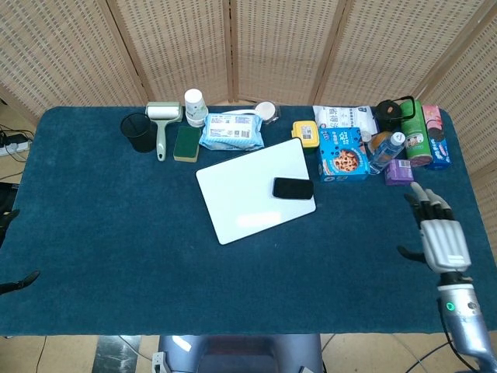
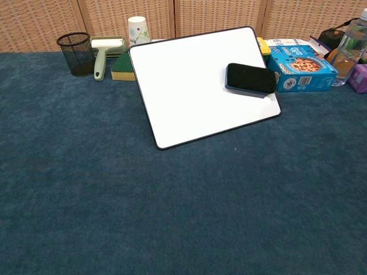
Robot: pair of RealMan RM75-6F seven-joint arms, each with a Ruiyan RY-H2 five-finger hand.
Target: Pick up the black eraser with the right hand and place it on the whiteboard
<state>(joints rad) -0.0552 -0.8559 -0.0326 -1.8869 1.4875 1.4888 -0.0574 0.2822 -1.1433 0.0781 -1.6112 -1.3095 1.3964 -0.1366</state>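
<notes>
The black eraser (image 1: pixel 293 188) (image 2: pixel 250 78) lies flat on the right part of the whiteboard (image 1: pixel 245 198) (image 2: pixel 189 86), near its right edge. My right hand (image 1: pixel 436 229) hovers over the right side of the blue table, well away from the eraser, with its fingers spread and nothing in it. It shows only in the head view. My left hand appears only at the left edge of the head view.
Along the far edge stand a black mesh cup (image 1: pixel 140 132), a lint roller (image 1: pixel 161 124), a green sponge (image 1: pixel 186 143), a paper cup (image 1: pixel 195 106), a wipes pack (image 1: pixel 231 131), a blue cookie box (image 1: pixel 343 153), a water bottle (image 1: pixel 386 151) and several cans.
</notes>
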